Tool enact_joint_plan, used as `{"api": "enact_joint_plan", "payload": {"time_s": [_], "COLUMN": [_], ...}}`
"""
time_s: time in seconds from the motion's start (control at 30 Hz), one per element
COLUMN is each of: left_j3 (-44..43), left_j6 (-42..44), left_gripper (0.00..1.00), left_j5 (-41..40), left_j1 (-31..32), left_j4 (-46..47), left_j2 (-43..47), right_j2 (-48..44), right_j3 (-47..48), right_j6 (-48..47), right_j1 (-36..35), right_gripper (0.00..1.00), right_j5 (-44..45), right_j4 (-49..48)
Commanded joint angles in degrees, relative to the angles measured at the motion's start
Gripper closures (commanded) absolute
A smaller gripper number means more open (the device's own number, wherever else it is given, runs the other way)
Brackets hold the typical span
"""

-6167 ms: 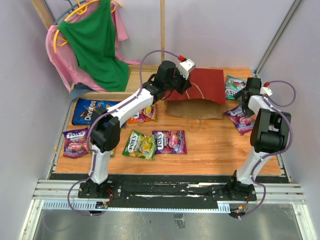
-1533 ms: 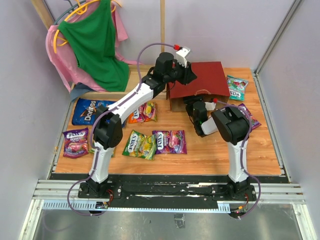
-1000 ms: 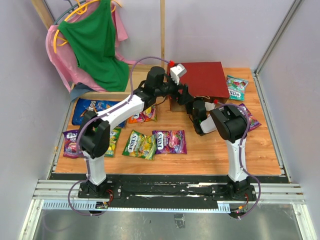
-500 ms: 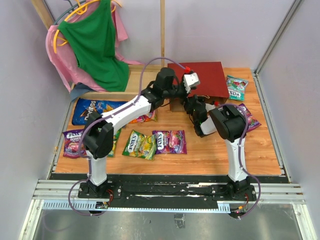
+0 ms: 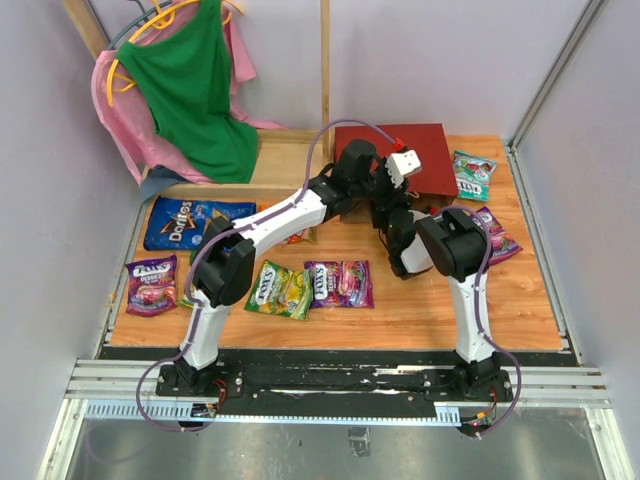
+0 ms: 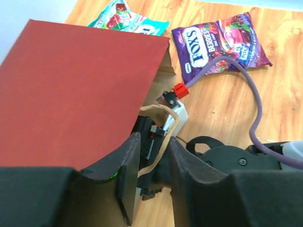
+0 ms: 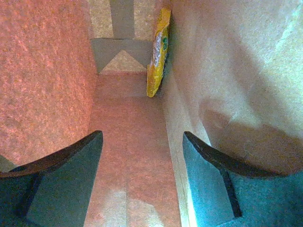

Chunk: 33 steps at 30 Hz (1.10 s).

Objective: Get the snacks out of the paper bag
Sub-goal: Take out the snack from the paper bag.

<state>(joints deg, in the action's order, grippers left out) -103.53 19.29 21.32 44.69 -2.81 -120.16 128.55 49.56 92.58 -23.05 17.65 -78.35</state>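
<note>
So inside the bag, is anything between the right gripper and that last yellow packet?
Nothing visible. In the right wrist view the open right gripper looks down a bare brown channel to the yellow packet, which stands on edge against the paper bag wall at the far end.

Paper bag [image 6: 75, 94]: matt dark red paper outside; you see rough, fibrous brown kraft inside. Yellow packet [image 7: 158, 52] against its inner wall looks glossy. Purple packet [image 6: 220, 40] beside the bag is shiny printed film. Desk [image 5: 440, 300] is smooth, lightly sheened wood grain. Left end effector [image 6: 149, 177] fingers: matt black plastic.
</note>
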Motion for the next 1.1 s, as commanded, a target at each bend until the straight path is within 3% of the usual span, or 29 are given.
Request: {"api": "enact_joint_plan", "payload": {"time_s": [0.0, 0.1, 0.13, 0.37, 0.57, 0.9, 1.07], "left_j3": [-2.6, -3.2, -3.5, -5.0, -11.1, -16.4, -17.6], "left_j6": [0.7, 0.9, 0.9, 0.3, -1.3, -2.9, -2.9], "left_gripper": [0.71, 0.97, 0.99, 0.99, 0.99, 1.00, 1.00], "left_j5": [-2.8, -2.6, -2.5, -1.5, -1.9, -3.2, -3.0], "left_j1": [0.0, -0.1, -0.1, -0.2, -0.3, -0.4, -0.4], "left_j4": [0.5, -0.3, -0.5, -1.7, -4.8, -8.7, -10.2], "left_j2": [-0.9, -0.9, -0.9, 1.1, -0.3, -1.7, -2.5], "right_j2": [2.9, 3.7, 3.9, 3.5, 2.6, -4.5, -1.7], "right_j3": [-2.2, -2.4, -2.4, -2.1, 2.6, 13.0, 21.2], "right_j6": [0.4, 0.9, 1.1, 2.7, 7.9, 5.9, 2.3], "right_j1": [1.0, 1.4, 1.6, 2.9, 3.0, 3.1, 4.0], "right_gripper": [0.30, 0.30, 0.30, 0.30, 0.30, 0.31, 0.30], "right_j5": [0.5, 0.3, 0.1, -0.6, -1.3, -2.2, -6.1], "right_j4": [0.2, -0.9, -1.1, -0.1, 7.7, 40.5, 48.3]}}
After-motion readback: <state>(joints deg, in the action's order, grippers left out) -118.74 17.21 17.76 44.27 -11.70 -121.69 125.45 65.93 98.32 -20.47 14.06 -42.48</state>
